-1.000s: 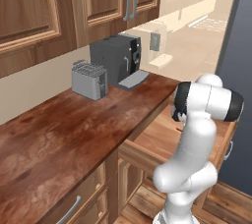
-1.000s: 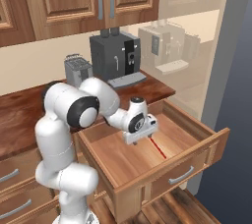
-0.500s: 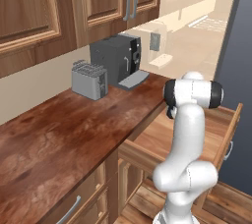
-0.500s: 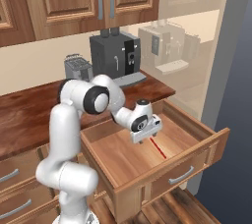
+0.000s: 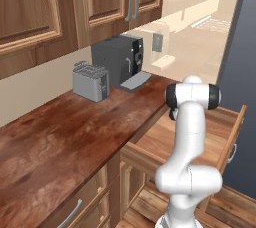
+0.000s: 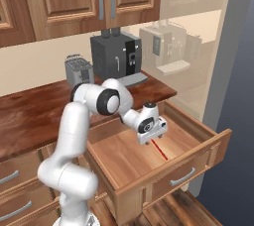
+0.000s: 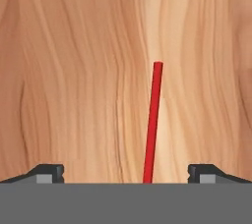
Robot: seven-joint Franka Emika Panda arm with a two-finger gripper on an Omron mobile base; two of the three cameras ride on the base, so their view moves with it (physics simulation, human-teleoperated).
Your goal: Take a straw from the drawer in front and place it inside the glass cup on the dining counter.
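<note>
Straw (image 7: 153, 120) lies flat on the drawer (image 6: 124, 160) floor, free, nothing touching it; in the hand view it runs from roughly 12 o'clock of centre down to 6 o'clock, slightly tilted, lower end passing out of sight between the two fingertips (image 7: 47, 173); in the right base view it shows as a short red line (image 6: 159, 149) at about 5 o'clock of the gripper (image 6: 155, 136), on the drawer bottom toward the front panel; gripper jaws are spread as wide as they go, nothing held, hovering just above the wood with the straw between them but closer to the right-hand tip than the left in the hand view; step in hand looks like the final descent before the pinch; risks as I read them: straw is off-centre in the gap, so on closing one pad would reach it first and could roll or skid it across the slick wood instead of trapping it; it is pencil-thin and flat on the floor, so stopping too high would close the pads over air, while going too low would jam the tips into the drawer bottom; the pinch looks set near one end, so the long free end could droop or swing on lift and clip the drawer front; toaster (image 5: 91, 82) and coffee machine (image 5: 120, 59) sit well clear at 11 o'clock, no issue there.
</note>
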